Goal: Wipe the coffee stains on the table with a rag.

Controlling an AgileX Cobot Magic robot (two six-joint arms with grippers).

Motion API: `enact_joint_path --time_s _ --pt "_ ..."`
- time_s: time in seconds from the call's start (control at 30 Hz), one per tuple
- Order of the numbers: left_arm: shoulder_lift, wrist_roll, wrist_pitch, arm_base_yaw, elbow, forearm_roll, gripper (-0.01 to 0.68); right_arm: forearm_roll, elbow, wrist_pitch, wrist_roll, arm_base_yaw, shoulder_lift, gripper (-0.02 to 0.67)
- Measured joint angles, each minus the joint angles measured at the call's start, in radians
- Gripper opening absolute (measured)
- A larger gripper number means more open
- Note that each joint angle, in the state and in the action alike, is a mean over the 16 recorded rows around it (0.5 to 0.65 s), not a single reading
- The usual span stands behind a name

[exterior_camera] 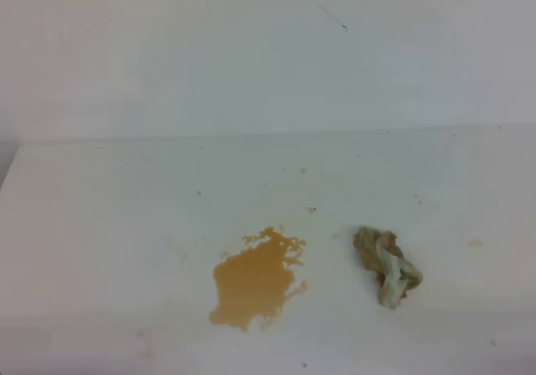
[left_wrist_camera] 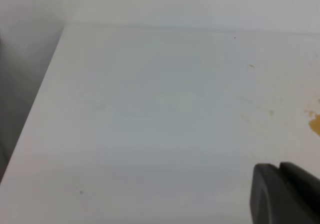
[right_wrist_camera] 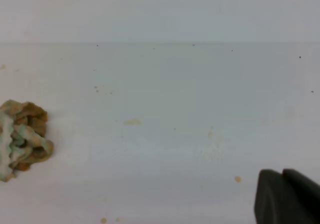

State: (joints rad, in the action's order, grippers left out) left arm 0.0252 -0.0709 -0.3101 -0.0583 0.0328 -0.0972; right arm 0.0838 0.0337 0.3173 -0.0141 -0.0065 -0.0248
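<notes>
On the white table (exterior_camera: 109, 224) the coffee stains (exterior_camera: 255, 281) make one tan-orange blotch with ragged edges, a little toward 7 o'clock from the middle of the exterior high view. The rag (exterior_camera: 388, 266) lies toward 3 o'clock from the blotch, near it but not touching; bare table is between them. It is a small wadded lump, brown with pale whitish-green folds, and smaller than the blotch. Some tiny specks are scattered on the table behind both things.

No arm appears in the exterior high view. In the right wrist view the rag (right_wrist_camera: 22, 139) sits at the 9 o'clock edge, and the right gripper (right_wrist_camera: 287, 196) shows only as a dark part in the corner at 5 o'clock, well apart from the rag; its jaws are closed and hold nothing. In the left wrist view the left gripper (left_wrist_camera: 285, 194) shows as a similar dark part at 5 o'clock, and I cannot tell if it is wide or narrow. A small bit of the stain (left_wrist_camera: 314, 121) shows at the 3 o'clock edge there.
</notes>
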Motion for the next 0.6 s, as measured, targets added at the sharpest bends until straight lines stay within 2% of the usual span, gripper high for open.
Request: enact_joint_path --time_s 0.6 --pt "0.0 0.0 0.0 0.0 -0.002 0.0 0.001 0.0 0.0 0.0 0.0 0.0 0.0 -0.003"
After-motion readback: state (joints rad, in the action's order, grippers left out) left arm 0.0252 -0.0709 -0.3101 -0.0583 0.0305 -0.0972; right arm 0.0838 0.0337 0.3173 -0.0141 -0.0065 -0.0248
